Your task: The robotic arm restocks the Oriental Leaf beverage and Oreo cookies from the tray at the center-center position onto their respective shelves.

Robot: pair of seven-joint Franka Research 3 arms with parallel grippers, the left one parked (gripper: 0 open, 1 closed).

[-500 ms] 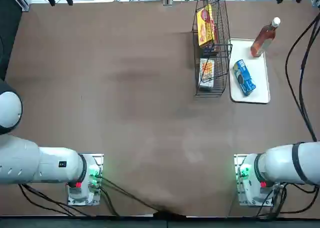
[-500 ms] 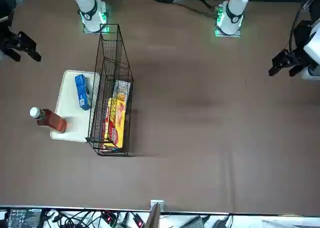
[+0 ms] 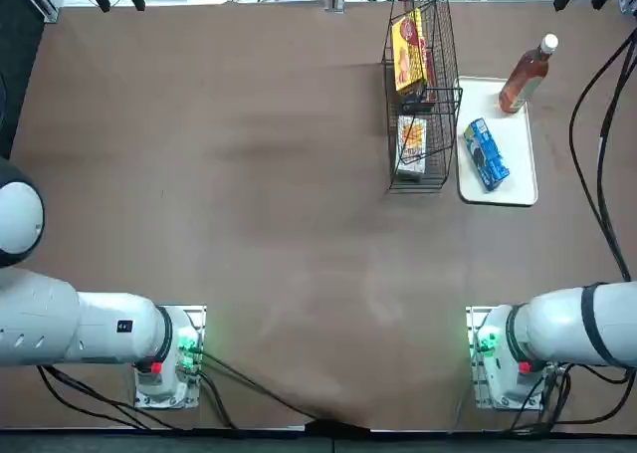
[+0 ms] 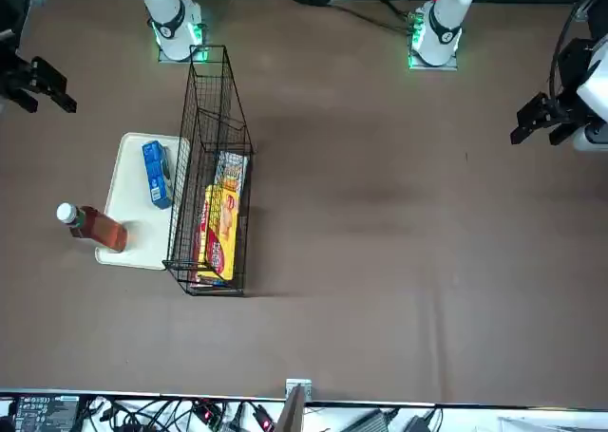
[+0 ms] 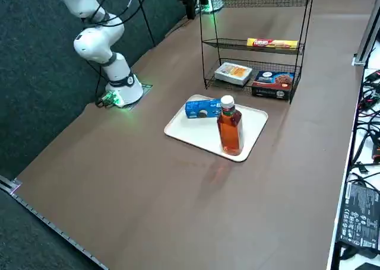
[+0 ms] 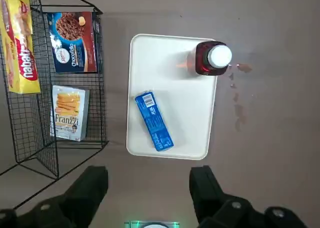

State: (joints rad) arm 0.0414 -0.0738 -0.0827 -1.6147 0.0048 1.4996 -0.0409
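Hovering wide-open, the tool (image 6: pixel 149 195) faces the tray (image 6: pixel 172 100), the shelves (image 6: pixel 75 77) standing just beside it.

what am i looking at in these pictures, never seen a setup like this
This is a two-armed robot at a brown table. One picture looks straight down, one faces the robot from across the table, one looks down from its right side, and one comes from the right arm's own wrist.

The right hand is open, above the table, and holds nothing. Below it a white tray carries a bottle of reddish-brown tea standing upright and a small blue Oreo packet. Beside the tray stands a black wire rack. Its shelves hold a yellow-and-red packet, a white Franzi packet and a dark chocolate box.
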